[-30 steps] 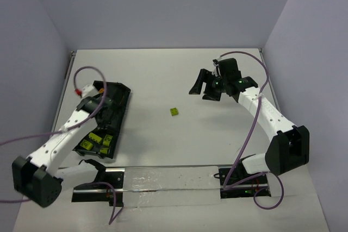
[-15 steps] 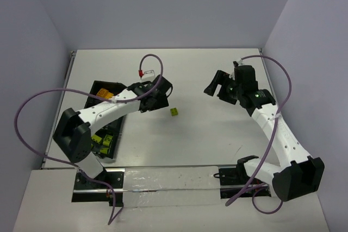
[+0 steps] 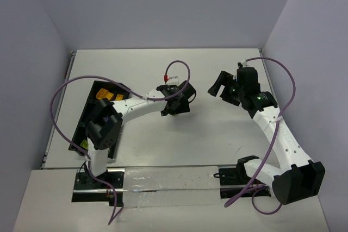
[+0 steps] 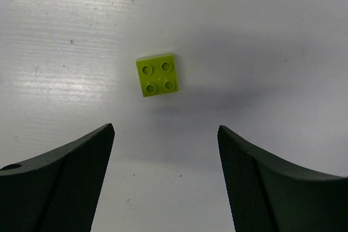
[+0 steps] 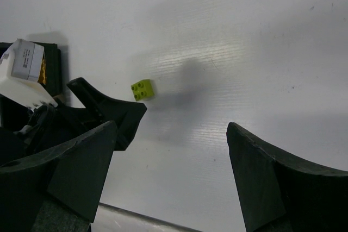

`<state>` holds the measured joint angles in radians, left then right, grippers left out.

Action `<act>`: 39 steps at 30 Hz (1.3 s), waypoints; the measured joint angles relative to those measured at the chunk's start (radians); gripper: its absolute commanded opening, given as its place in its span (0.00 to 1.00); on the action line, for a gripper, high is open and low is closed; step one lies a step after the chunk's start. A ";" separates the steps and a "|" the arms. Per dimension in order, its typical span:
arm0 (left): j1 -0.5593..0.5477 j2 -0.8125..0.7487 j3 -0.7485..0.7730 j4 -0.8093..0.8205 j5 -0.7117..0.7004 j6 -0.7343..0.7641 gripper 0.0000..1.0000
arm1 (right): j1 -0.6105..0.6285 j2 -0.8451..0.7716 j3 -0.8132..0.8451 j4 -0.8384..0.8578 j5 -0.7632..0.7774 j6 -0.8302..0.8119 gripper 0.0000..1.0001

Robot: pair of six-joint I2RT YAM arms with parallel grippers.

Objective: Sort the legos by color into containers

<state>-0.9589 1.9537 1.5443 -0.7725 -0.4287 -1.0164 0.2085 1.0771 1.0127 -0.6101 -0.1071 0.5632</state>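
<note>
A lime-green lego [image 4: 158, 74] lies alone on the white table, studs up. My left gripper [image 4: 165, 130] is open and hovers over it, with the brick just ahead of the fingertips and apart from them. In the top view the left gripper [image 3: 175, 107] hides the brick. My right gripper [image 3: 219, 89] is open and empty, raised to the right of the brick, which also shows in the right wrist view [image 5: 142, 89]. The black tray of containers [image 3: 82, 126] lies at the left and holds orange-yellow legos [image 3: 103, 96] at its far end and a lime one [image 3: 85, 144] near its front.
The left arm's white link [image 3: 136, 104] stretches from the tray area to the table's middle. Purple cables loop above both arms. A metal rail [image 3: 163, 180] runs along the near edge. Walls close in the back and both sides.
My left arm has swung from over the tray to the table's middle and now hangs over the lime brick. My right gripper has drawn back a little to the right.
</note>
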 measured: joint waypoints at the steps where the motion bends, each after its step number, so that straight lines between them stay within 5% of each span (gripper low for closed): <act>1: 0.000 0.012 0.011 -0.002 -0.002 -0.003 0.79 | 0.000 0.000 0.000 0.000 -0.001 0.000 0.89; 31: 0.062 0.148 0.044 0.017 -0.044 -0.053 0.70 | 0.000 0.011 -0.005 0.000 -0.025 -0.003 0.89; 39: 0.054 0.157 0.044 0.018 -0.043 -0.053 0.57 | 0.000 0.012 -0.005 0.000 -0.030 -0.003 0.89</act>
<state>-0.9052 2.1102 1.5883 -0.7546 -0.4717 -1.0693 0.2085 1.0891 1.0077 -0.6102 -0.1370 0.5598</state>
